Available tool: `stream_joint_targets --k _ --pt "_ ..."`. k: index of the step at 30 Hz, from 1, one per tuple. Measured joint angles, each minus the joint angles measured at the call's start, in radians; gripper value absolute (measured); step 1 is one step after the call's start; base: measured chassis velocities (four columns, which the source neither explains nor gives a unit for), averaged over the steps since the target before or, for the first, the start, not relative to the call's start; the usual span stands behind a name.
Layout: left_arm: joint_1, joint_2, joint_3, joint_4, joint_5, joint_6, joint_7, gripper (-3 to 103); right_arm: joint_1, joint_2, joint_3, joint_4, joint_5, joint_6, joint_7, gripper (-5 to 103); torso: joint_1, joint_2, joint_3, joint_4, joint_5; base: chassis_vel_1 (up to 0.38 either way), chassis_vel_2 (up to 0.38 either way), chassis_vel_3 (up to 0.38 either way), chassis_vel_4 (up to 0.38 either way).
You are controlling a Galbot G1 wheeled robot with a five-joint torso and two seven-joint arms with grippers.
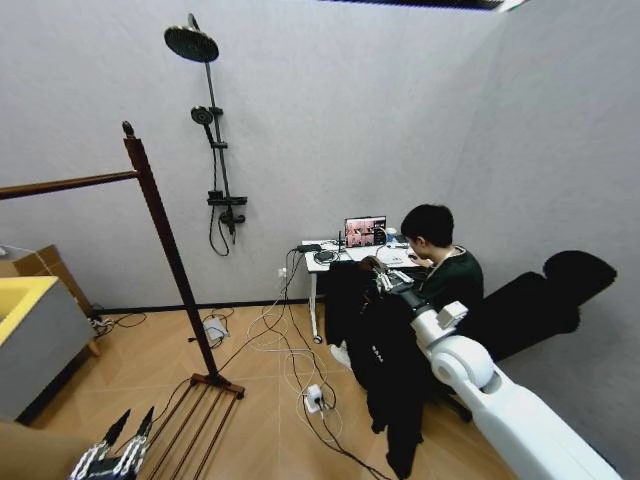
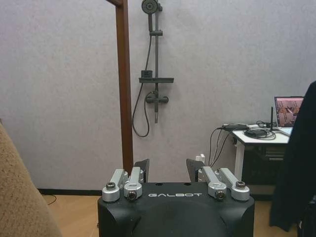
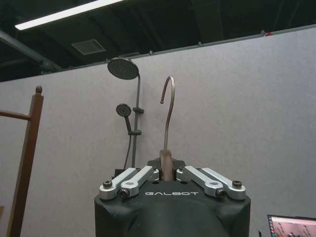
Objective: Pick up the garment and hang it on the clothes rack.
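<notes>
Beside the clothes rack (image 1: 165, 240) | right hand (image 3: 167, 170) clenches garment (image 1: 390, 370) hanger (hook up) | left hand (image 2: 169, 173) likely released, low.

The garment (image 1: 385, 355) is black with white lettering, its hanger neck (image 3: 166, 160) dark brown under a dull silver hook (image 3: 169, 106). The clothes rack (image 1: 165, 240) is dark reddish-brown. Beside the rack, the shower fixture (image 1: 212, 130) is black on a grey wall (image 1: 330, 110). The floor (image 1: 255, 400) is light wood herringbone.

Wood-pattern floor (image 1: 140, 360) carries the clothes rack (image 1: 165, 240) base; cables (image 1: 290, 350) and power strip (image 1: 313, 398) lie alongside.
</notes>
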Motion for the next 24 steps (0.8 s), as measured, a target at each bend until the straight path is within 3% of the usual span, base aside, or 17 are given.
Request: stream_joint_targets --k 6,15,24 --pt "0.000 0.000 0.000 0.000 0.000 0.000 0.000 46 0.067 0.001 -0.037 -0.027 0.033 0.015 -0.043 10 -0.002 -0.004 -0.002 -0.0003 0.0000 0.000 0.000 0.000 0.000" --pt "0.000 0.000 0.000 0.000 0.000 0.000 0.000 46 0.184 0.031 -0.150 -0.051 0.056 0.002 -0.038 10 -0.002 -0.004 -0.002 0.0000 0.0000 0.055 0.044 0.051 0.059" --pt "0.000 0.000 0.000 0.000 0.000 0.000 0.000 46 0.230 0.040 -0.189 -0.069 0.068 -0.006 -0.024 10 -0.002 -0.004 -0.002 -0.0003 0.0000 0.106 0.104 0.102 0.096"
